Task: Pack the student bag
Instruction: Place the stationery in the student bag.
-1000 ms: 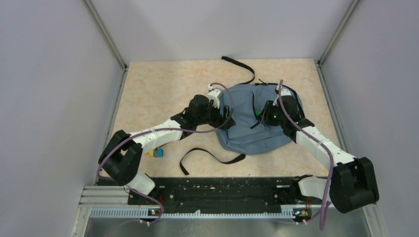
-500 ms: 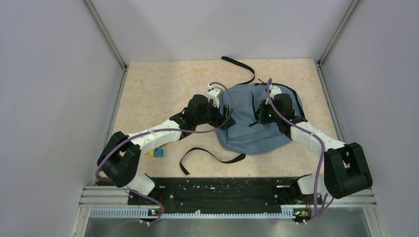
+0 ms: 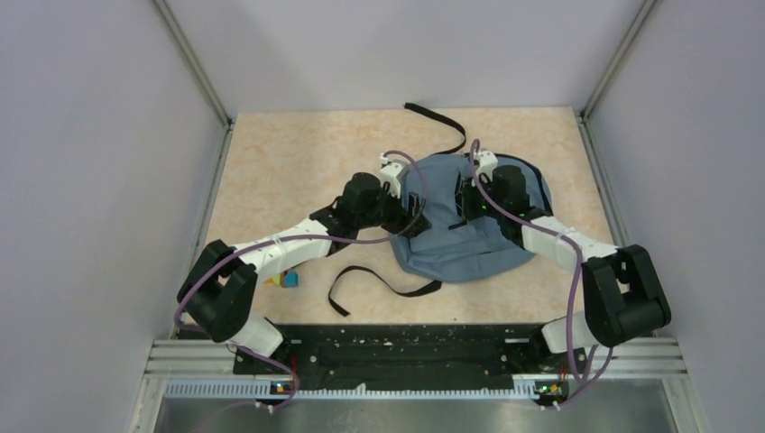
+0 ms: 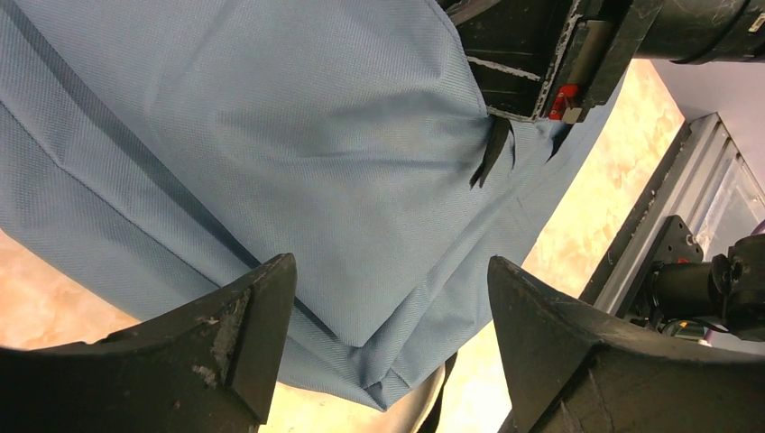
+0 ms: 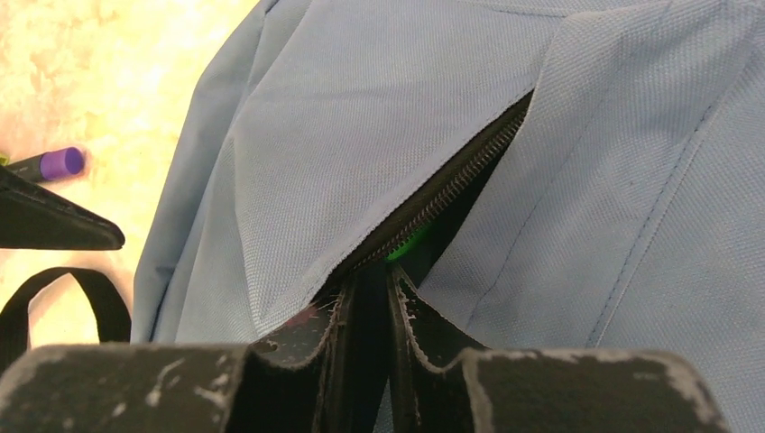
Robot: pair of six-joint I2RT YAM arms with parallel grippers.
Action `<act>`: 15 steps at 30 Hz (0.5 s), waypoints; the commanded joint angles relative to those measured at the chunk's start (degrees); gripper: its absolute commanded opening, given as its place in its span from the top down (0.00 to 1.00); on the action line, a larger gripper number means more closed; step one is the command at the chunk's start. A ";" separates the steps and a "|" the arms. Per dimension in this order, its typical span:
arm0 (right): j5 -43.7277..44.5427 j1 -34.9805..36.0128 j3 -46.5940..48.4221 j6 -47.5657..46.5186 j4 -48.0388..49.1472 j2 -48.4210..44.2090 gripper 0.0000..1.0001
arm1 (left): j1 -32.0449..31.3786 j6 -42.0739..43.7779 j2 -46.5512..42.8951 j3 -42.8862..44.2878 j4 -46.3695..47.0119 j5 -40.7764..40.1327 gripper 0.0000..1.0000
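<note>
Right wrist: right fingers (image 5: 298,347) clench student bag (image 5: 316,162) zip (image 5: 451,180), contact hidden; left fingers (image 4: 239,338) spread.

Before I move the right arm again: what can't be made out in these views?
- Right wrist: whether the right gripper holds the zip pull; its own fingers cover that spot.
- Right wrist: what is inside the bag; only a dark slit and a green glint show.
- Top: the blue item, half hidden under the left arm.
- Right wrist: the marker, cut off at the left edge.

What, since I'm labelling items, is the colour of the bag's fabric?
Plain dusty blue-grey; the bag shows best in the left wrist view.
</note>
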 commanded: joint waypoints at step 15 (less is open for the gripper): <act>21.29 1.18 2.02 5.20 -18.79 -16.14 0.36 | 1.16 0.32 -6.60 -1.95 -2.25 -11.66 0.15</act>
